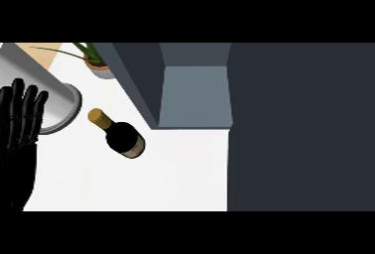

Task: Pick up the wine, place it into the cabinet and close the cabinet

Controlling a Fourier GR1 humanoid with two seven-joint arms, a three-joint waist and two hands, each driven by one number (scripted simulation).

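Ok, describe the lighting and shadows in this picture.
Head view: flat, even light on the white counter; the wine bottle casts almost no shadow; no glare, only soft sheen on the silver cylinder and the left robot hand; the cabinet interior is mid-grey, its door uniformly dark.

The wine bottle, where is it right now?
In the head view the wine bottle stands left of centre on the white counter, between the left hand and the open cabinet.

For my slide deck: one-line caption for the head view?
Wine bottle on the white counter beside the open cabinet; left hand open at left.
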